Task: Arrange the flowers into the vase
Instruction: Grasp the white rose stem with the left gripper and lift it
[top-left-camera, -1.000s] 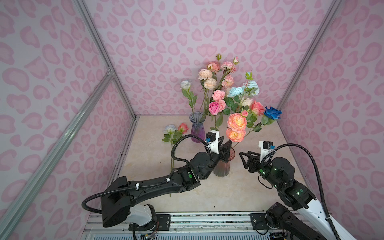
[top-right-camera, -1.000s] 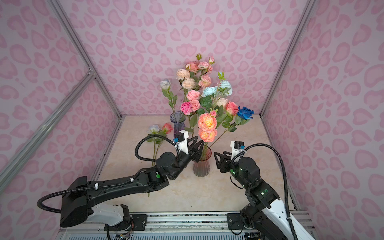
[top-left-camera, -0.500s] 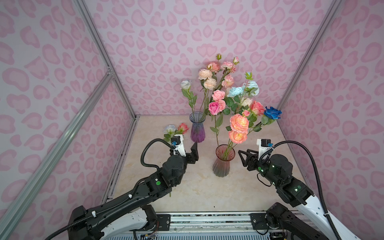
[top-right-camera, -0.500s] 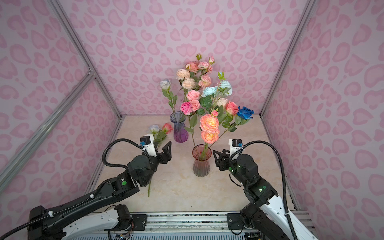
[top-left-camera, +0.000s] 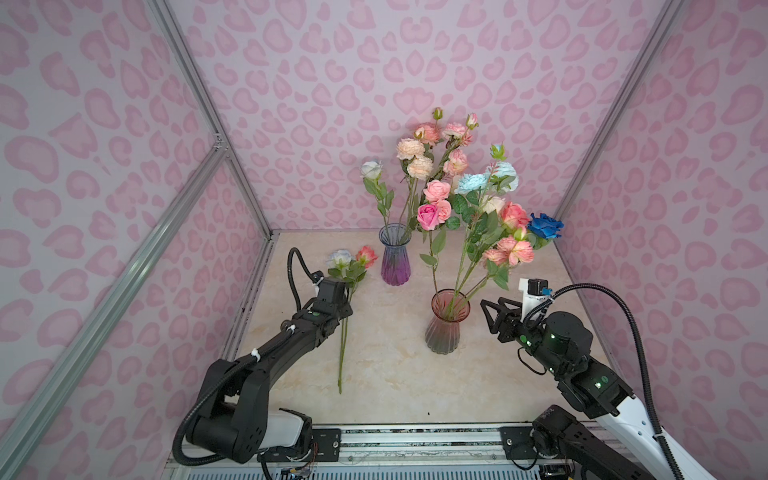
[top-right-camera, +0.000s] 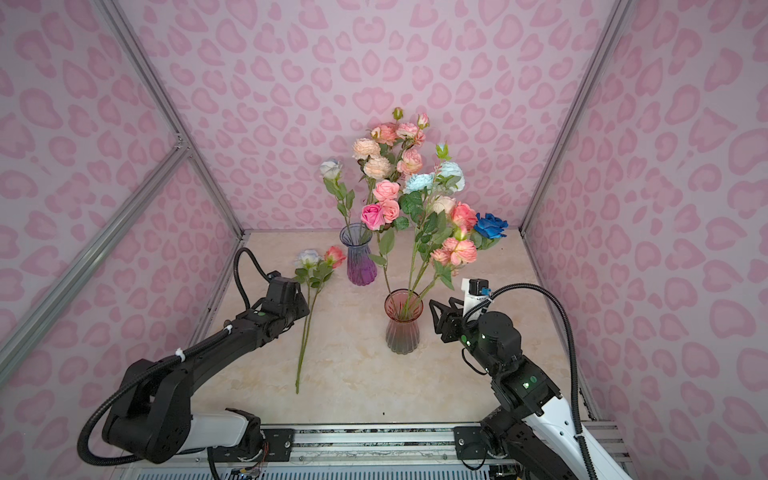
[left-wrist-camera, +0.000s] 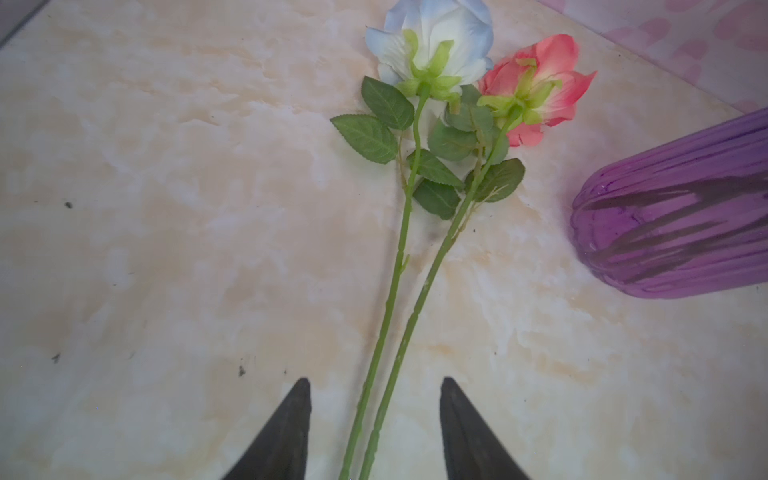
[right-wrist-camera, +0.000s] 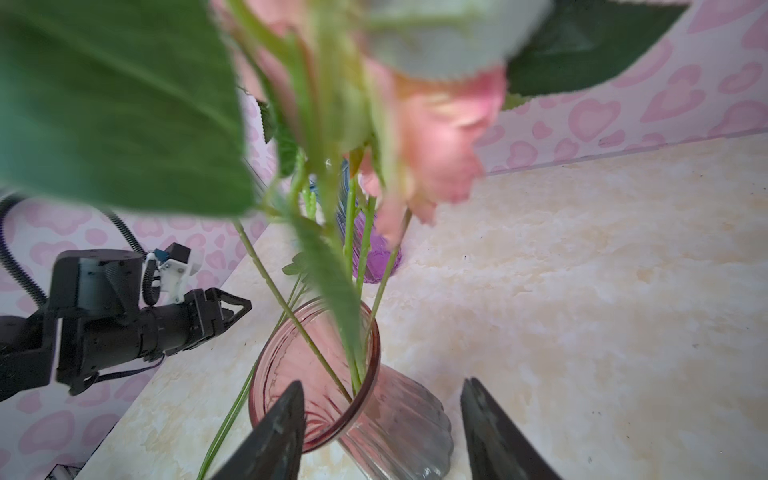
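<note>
Two flowers lie on the table at the left: a white-blue rose (top-left-camera: 340, 257) (left-wrist-camera: 432, 37) and a coral rose (top-left-camera: 366, 254) (left-wrist-camera: 544, 79). My left gripper (top-left-camera: 345, 296) (left-wrist-camera: 374, 380) hovers open over their stems (left-wrist-camera: 399, 299), which run between its jaws without touching them. A pink vase (top-left-camera: 442, 336) (right-wrist-camera: 407, 424) holds several flowers (top-left-camera: 490, 208), including a deep blue rose (top-left-camera: 545, 225). My right gripper (top-left-camera: 492, 307) (right-wrist-camera: 380, 380) stands open just right of that vase's mouth, holding nothing. A purple vase (top-left-camera: 395, 262) (left-wrist-camera: 673, 224) behind holds a white rose (top-left-camera: 370, 169) and peach blooms (top-left-camera: 409, 149).
Pink patterned walls close in the marble table (top-left-camera: 395, 386) on the left, back and right. The lying stems reach toward the front edge (top-left-camera: 340, 386). Leaves and a pink bloom (right-wrist-camera: 436, 137) hang close in front of the right wrist camera.
My left gripper has let go of the peach blooms at the pink vase and swung left, now over the two lying flowers. The peach blooms now lean right. The right arm barely moved.
</note>
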